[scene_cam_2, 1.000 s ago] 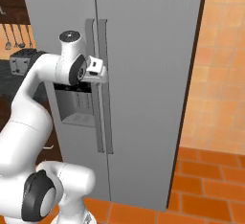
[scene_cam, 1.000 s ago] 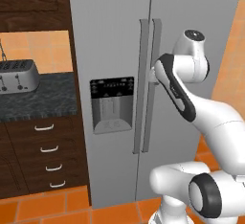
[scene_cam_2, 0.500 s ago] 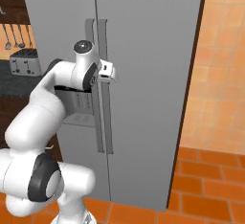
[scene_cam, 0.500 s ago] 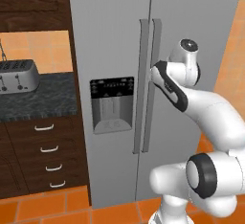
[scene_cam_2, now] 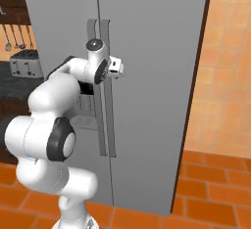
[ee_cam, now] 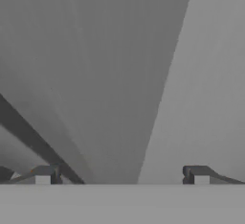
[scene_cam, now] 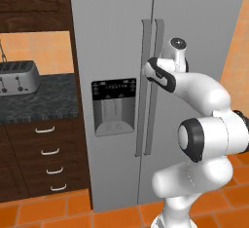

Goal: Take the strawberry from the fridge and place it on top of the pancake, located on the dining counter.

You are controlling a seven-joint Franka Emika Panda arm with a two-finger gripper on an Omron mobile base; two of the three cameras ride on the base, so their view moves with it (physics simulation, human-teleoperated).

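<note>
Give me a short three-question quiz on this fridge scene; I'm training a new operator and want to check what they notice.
1. True or false: both doors of the fridge are shut.
2. Multiple choice: what stands on the black counter left of the fridge? A) a kettle B) a toaster C) a blender
3. Fill in: the gripper is up at the fridge's door ____, with its jaws ____.

Key
1. True. No gap shows between the doors and none of the inside can be seen.
2. B, the toaster.
3. handles; open. In the hand view the two fingertips stand far apart.
</note>
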